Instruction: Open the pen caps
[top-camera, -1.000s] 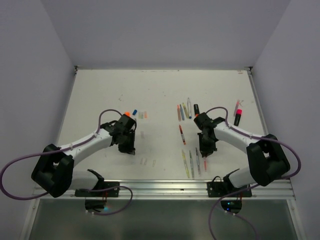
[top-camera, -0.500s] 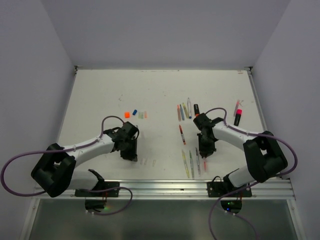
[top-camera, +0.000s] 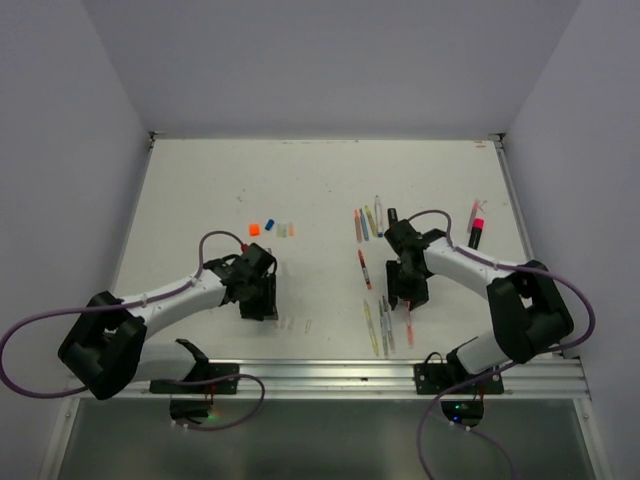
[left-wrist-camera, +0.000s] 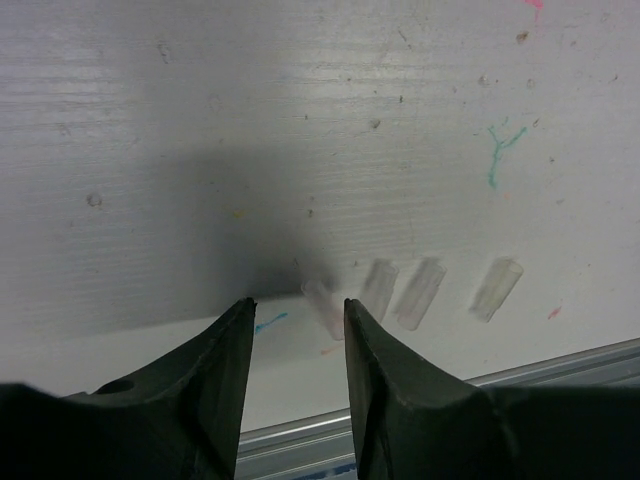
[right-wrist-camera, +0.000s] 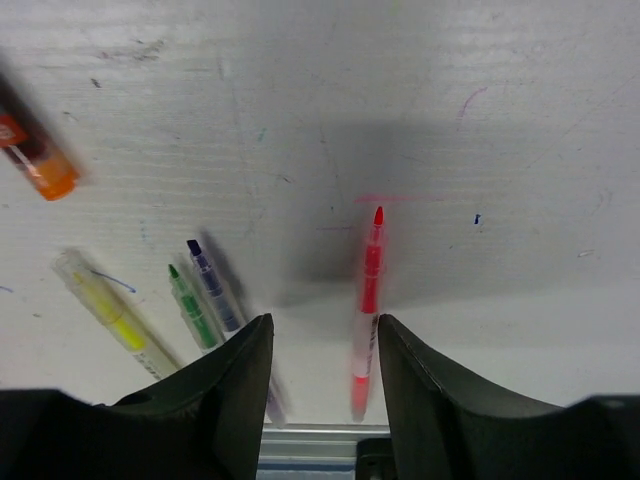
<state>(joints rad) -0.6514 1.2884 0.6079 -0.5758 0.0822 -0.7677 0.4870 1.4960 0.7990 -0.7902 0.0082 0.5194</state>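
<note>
My left gripper hangs low over the table, open, with a pinkish cap on the table between its fingertips. Several pale see-through pen caps lie in a row just past its tips, and the nearest, that pinkish cap, is beside the right finger. More caps, an orange one and a blue one, lie farther back. My right gripper is open. An uncapped red pen lies flat on the table between its fingers, touching neither.
Uncapped purple, green and yellow pens lie left of the red one. An orange-tipped highlighter is farther off. More pens and a pink highlighter lie behind. The table's metal rail runs close below both grippers.
Both grippers have gone from shut to open. The left arm has come nearer the front edge. The right is still low over the red pen.
</note>
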